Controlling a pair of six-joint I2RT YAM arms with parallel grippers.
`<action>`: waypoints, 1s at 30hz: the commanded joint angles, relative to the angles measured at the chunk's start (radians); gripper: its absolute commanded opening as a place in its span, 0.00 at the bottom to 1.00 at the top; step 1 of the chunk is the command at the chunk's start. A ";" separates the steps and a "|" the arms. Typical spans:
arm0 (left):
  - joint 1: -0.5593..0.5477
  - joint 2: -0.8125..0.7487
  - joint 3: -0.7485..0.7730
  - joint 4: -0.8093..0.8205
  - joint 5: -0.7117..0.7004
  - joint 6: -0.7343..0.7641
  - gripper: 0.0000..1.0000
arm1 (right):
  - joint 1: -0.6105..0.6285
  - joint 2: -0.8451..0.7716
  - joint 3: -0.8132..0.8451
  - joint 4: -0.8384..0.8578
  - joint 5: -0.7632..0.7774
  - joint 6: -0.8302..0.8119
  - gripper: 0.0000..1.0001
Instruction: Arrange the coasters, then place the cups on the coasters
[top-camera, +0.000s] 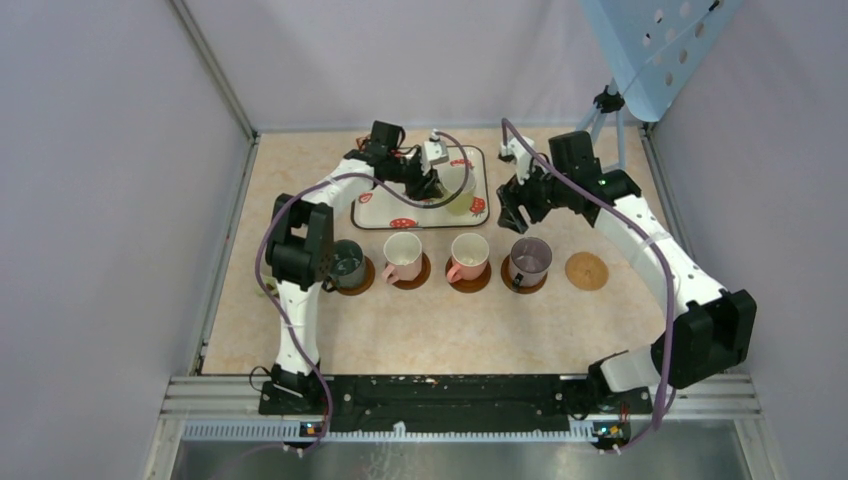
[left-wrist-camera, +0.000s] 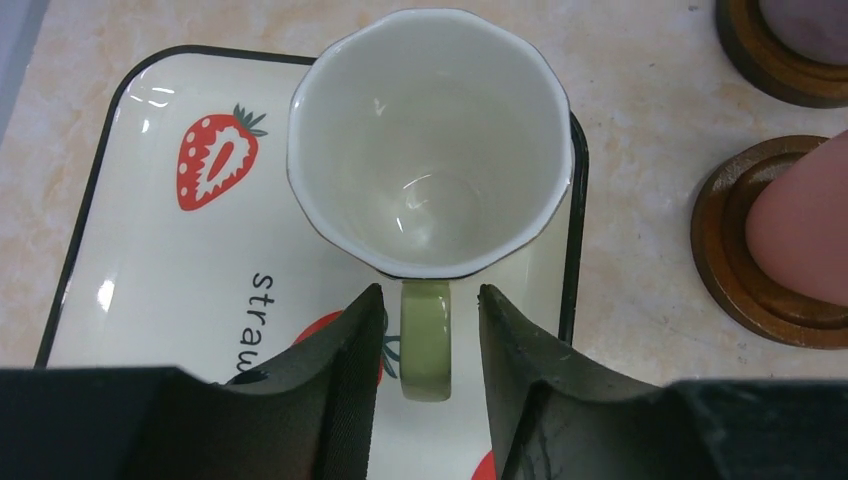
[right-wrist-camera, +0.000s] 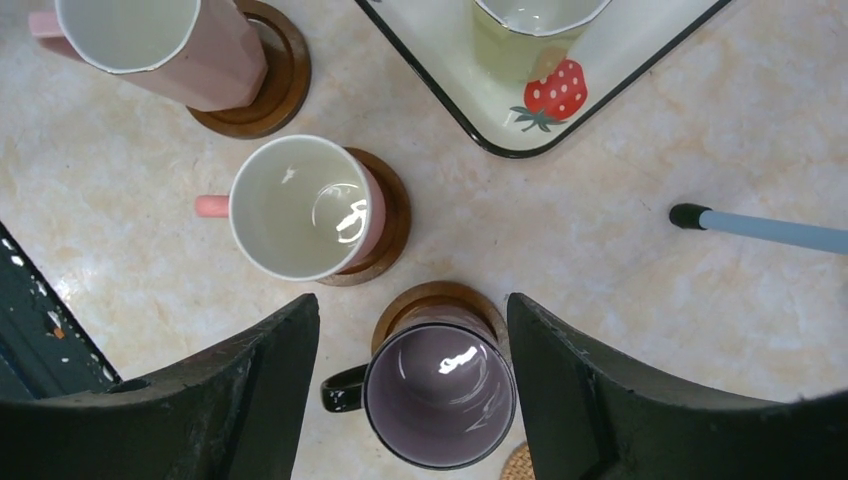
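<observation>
Tray (left-wrist-camera: 120, 250): left pincer (left-wrist-camera: 430, 292) ajar astride cup-handle (left-wrist-camera: 426, 345)

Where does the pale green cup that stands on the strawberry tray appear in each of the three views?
Top external: the pale green cup stands at the right end of the tray, upper middle.
Left wrist: the cup fills the centre, handle toward the camera.
Right wrist: the cup is cut by the top edge, right of centre.
Shared landmark: the strawberry print on the tray.

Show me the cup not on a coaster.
The pale green cup on the strawberry tray; the grey cup, pink cups and purple cup sit on coasters.
</observation>
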 joint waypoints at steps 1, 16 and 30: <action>0.008 -0.077 -0.011 0.025 0.075 -0.067 0.56 | -0.007 0.039 0.087 0.026 0.007 -0.035 0.68; 0.246 -0.254 -0.009 0.080 0.114 -0.454 0.99 | 0.058 0.489 0.727 -0.249 -0.003 -0.401 0.68; 0.444 -0.418 -0.160 0.101 0.074 -0.652 0.99 | 0.273 0.860 1.101 -0.347 0.249 -0.583 0.67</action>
